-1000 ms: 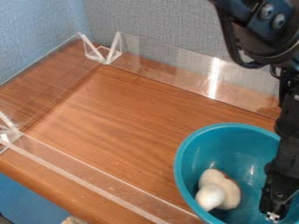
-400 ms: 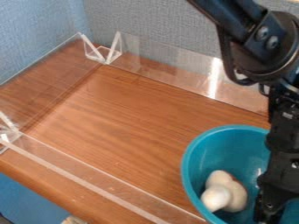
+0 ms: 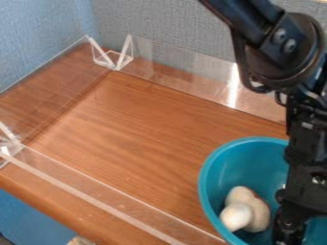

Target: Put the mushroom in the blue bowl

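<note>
The blue bowl (image 3: 240,161) sits at the lower right of the wooden table, cut off by the frame's edge. The mushroom (image 3: 240,209), cream-white, lies on the bowl's floor near its front wall. My gripper (image 3: 293,226) hangs nearly straight down inside the bowl, just to the right of the mushroom. Its dark fingers run off the bottom of the picture, so the gap between them does not show. I see nothing held between them. The black arm (image 3: 274,43) reaches in from the top right.
Low clear acrylic walls (image 3: 192,67) ring the wooden tabletop (image 3: 121,124), with white corner brackets at the back left (image 3: 115,53) and at the left edge (image 3: 10,145). A clear front rail (image 3: 90,196) runs along the near side. A blue wall stands behind.
The arm's upper links have swung further into the picture from the top right. The mushroom lies on the bowl's floor throughout, and the bowl sits a little further right.
</note>
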{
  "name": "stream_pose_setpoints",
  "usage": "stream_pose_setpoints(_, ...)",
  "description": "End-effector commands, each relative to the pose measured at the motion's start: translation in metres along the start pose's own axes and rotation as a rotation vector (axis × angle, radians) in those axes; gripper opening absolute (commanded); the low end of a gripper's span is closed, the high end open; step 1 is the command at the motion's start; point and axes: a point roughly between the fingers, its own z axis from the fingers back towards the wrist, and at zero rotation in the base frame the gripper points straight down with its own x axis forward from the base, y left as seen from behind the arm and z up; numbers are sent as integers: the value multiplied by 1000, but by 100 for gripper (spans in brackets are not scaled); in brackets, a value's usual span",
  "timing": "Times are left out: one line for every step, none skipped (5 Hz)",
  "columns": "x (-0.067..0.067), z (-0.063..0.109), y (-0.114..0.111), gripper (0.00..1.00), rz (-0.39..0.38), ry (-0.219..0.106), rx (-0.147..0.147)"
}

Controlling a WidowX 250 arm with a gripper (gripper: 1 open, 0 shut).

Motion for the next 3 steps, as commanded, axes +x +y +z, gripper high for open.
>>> stream_pose_setpoints(10, 21, 2, 100, -29, -33, 40)
stream_pose_setpoints(15, 27, 0, 0, -49, -41, 35)
stream_pose_setpoints(19, 35, -2, 100, -70, -45, 30)
